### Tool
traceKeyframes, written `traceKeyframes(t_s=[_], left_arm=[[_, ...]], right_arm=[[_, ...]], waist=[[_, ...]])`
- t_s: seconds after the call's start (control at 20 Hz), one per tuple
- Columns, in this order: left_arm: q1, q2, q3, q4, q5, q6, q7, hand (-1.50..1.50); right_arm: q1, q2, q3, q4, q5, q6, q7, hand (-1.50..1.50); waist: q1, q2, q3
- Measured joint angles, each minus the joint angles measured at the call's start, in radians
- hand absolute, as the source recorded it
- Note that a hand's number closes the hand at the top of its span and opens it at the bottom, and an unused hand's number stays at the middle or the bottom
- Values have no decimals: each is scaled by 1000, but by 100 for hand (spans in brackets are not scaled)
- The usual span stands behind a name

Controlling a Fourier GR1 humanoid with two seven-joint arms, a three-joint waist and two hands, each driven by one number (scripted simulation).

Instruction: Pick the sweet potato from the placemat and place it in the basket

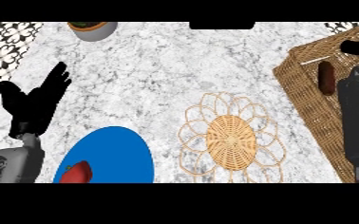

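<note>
The sweet potato [326, 76], a dark reddish-brown oblong, lies inside the woven basket [306, 105] at the right edge. My right forearm reaches up over the basket beside it. Only a small black part of my right hand [350, 46] shows at the frame's edge, above the sweet potato and apart from it. The flower-shaped wicker placemat [231, 137] in the lower middle has nothing on it. My left hand [35, 99] rests open at the far left, fingers pointing up.
A blue plate [112, 154] at the lower left carries a red pepper [76, 173]. A grey pot [92, 29] with a plant stands at the back left. A black object [222, 25] sits at the back edge.
</note>
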Motion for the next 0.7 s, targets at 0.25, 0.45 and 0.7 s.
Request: traceKeyframes(t_s=[0.25,0.45,0.7], left_arm=[[-9,-4,6,-8,-4,2,17,0],[-5,-17,1,11,-18,11,-5,0],[25,-12,13,-7,-13,10,-3,0]], right_arm=[[22,-9,-21,-73,-45,-36,-38,-150],[52,11,-84,-200,-32,-79,-23,-150],[156,65,-165,-440,-65,-116,-13,-150]], waist=[[0,0,0],[-13,-2,0],[-29,-11,-1]])
